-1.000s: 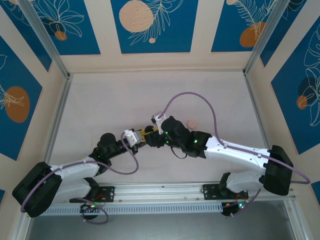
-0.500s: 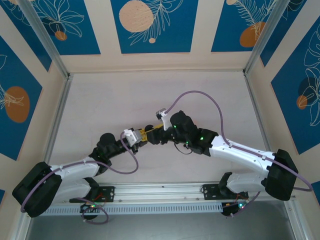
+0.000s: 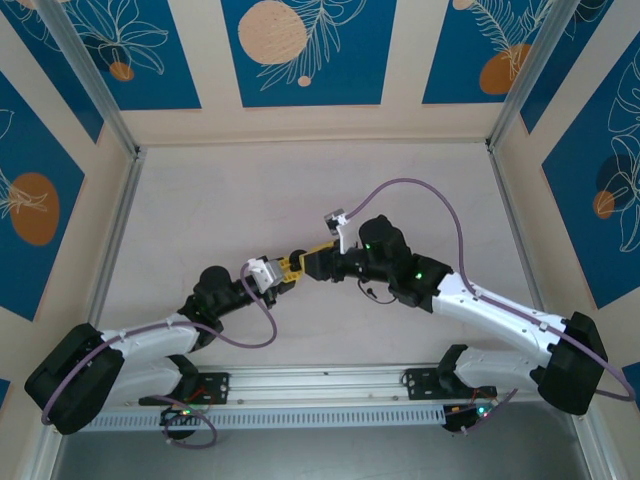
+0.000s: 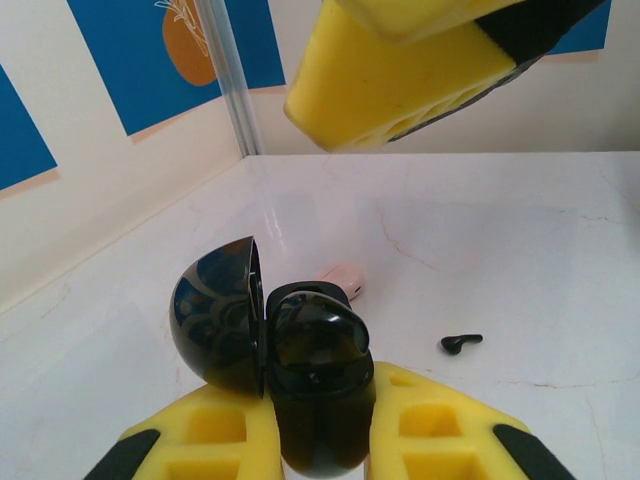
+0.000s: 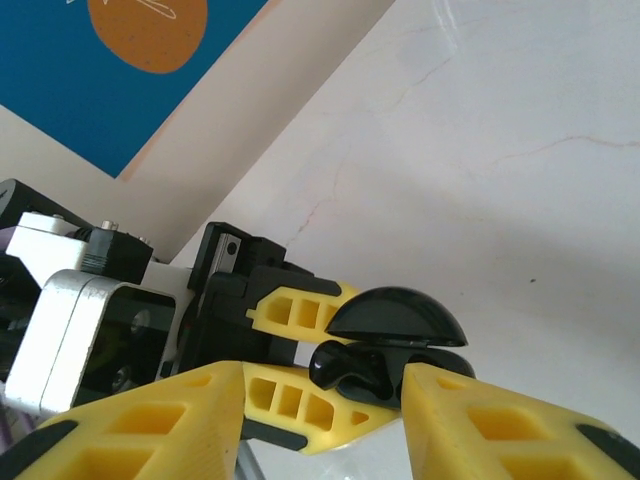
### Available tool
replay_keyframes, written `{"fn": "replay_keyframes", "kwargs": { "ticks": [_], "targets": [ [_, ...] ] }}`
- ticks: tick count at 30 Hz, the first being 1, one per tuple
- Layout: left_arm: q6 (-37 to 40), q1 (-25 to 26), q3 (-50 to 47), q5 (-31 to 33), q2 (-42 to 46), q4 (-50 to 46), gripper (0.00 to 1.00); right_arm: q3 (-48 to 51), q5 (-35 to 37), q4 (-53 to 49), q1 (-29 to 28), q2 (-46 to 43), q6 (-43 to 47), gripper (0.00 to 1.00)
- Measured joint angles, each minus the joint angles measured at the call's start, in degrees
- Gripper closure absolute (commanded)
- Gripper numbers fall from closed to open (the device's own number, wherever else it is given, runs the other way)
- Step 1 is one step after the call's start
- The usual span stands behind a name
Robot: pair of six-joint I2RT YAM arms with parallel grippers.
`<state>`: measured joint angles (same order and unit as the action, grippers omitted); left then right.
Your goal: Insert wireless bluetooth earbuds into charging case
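In the left claw gleams a domed clamshell.

Between the right claw's parted fingers, the left claw pinches a glossy black clamshell.

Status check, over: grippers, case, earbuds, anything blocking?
Left gripper shut on black case, lid open. Right gripper open, poised at case. One earbud loose on table, pink puck nearby. Nothing blocking.
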<state>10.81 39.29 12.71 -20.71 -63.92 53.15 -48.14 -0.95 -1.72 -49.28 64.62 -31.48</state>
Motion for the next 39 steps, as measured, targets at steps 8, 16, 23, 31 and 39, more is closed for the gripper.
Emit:
{"fn": "replay_keyframes", "kwargs": {
  "ticks": [8, 16, 23, 31, 39],
  "targets": [
    [0.0, 0.0, 0.0, 0.0, 0.0, 0.0, 0.94, 0.4, -5.7, 0.0, 2.1, 1.5, -1.3, 0.72],
    [0.0, 0.0, 0.0, 0.0, 0.0, 0.0, 0.94, 0.4, -8.5, 0.0, 2.1, 3.9, -1.5, 0.77],
    [0.0, 0.0, 0.2, 0.0, 0.0, -0.2, 0.94, 0.4, -8.8, -0.1, 2.1, 4.8, -1.5, 0.78],
    [0.0, 0.0, 0.3, 0.0, 0.0, -0.5, 0.94, 0.3, -8.1, -1.4, 2.1, 6.2, -1.6, 0.8],
    [0.1, 0.0, 0.4, 0.0, 0.0, -1.7, 0.94, 0.2, -6.6, -3.2, 2.1, 6.1, -1.6, 0.68]
  ]
}}
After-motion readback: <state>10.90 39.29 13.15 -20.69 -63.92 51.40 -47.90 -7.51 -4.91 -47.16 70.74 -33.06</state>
